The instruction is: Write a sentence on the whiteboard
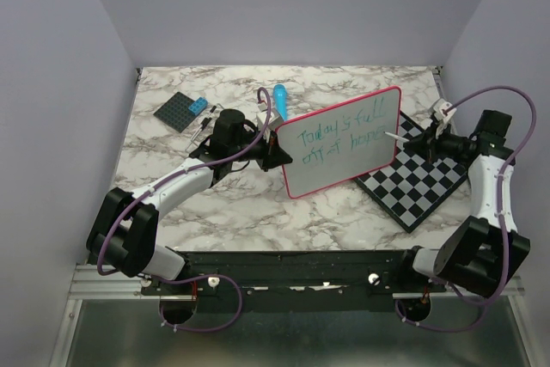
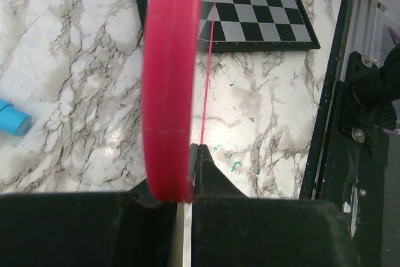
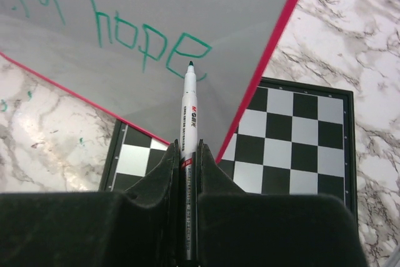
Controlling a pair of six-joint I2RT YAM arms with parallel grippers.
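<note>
The whiteboard (image 1: 344, 143) with a pink-red rim is held tilted above the table. My left gripper (image 1: 279, 155) is shut on its left edge; in the left wrist view the rim (image 2: 170, 79) runs up from between the fingers. The sentence (image 1: 339, 137) in green reads "Today's full off of hope" in two lines. My right gripper (image 1: 427, 137) is shut on a white marker (image 3: 189, 114). Its green tip sits just off the board at the "e" of "hope" (image 3: 147, 40).
A black-and-white checkered board (image 1: 421, 182) lies under the whiteboard's right end. A blue cylinder (image 1: 279, 96) lies at the back middle and a dark grey baseplate (image 1: 182, 111) at the back left. Small green marks dot the marble (image 2: 236, 166).
</note>
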